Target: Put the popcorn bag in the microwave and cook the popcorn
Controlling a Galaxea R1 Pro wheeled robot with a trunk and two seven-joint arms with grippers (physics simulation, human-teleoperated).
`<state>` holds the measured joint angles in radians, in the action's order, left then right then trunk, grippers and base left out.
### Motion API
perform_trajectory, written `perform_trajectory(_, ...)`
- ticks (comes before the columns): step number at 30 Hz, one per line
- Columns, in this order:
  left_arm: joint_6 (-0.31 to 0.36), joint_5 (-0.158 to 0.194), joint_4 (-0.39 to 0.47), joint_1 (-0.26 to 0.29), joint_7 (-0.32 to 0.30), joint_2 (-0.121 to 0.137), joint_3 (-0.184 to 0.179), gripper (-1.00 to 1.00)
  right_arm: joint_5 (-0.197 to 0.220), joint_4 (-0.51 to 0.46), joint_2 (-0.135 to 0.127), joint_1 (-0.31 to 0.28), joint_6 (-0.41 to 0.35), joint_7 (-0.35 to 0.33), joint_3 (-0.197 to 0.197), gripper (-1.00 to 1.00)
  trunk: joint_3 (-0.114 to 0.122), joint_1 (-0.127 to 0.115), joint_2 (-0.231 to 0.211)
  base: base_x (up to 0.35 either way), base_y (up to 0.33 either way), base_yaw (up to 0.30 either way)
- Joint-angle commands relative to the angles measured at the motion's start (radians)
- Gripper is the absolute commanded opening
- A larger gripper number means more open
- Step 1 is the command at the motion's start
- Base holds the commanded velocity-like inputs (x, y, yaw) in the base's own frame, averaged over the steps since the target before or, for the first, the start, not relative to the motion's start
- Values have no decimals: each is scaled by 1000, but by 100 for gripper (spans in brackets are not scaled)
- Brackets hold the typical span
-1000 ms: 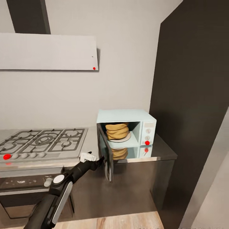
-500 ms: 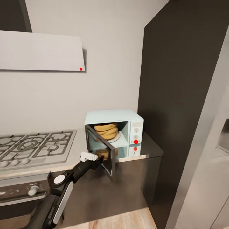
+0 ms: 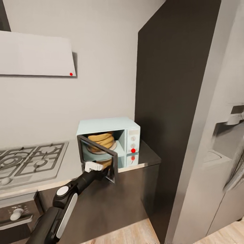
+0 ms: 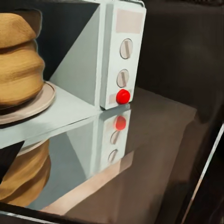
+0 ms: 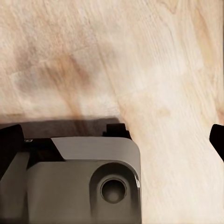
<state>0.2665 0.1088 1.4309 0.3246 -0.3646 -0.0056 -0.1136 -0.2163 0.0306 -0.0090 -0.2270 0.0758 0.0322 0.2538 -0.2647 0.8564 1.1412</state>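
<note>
At the lower edge of the microwave's half-open glass door [image 3: 101, 162], the left gripper [image 3: 107, 172] sits against the dark frame, its fingers hidden behind the door so I cannot tell whether they are spread or closed. Just beyond them, inside the mint-blue microwave [image 3: 108, 126], the popcorn bag [image 3: 100, 140] stands on the round plate [image 4: 32, 105], mirrored in the shiny countertop [image 3: 149, 157] that runs from the gas hob [image 3: 30, 162] to the tall dark cabinet [image 3: 166, 101]. Over the wooden floor [image 5: 154, 70], the right gripper's dark fingertips [image 5: 217, 140] stand wide apart, holding nothing
</note>
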Motion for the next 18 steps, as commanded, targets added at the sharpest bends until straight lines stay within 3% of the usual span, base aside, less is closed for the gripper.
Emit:
perform_trajectory(1,13,23,2,1,-7,-1,-11,100,-11,3,0,-2,6,4,8,100,-1,0,1,0,0,-230)
perform_trajectory(8,14,25,2,1,-7,-1,-11,100,-10,4,0,-1,6,3,8,100,3,0,1,12,0,-231)
perform_trajectory(18,14,22,2,0,-5,-1,-11,100,-11,3,-1,-1,4,3,8,100,3,0,1,303,0,-27)
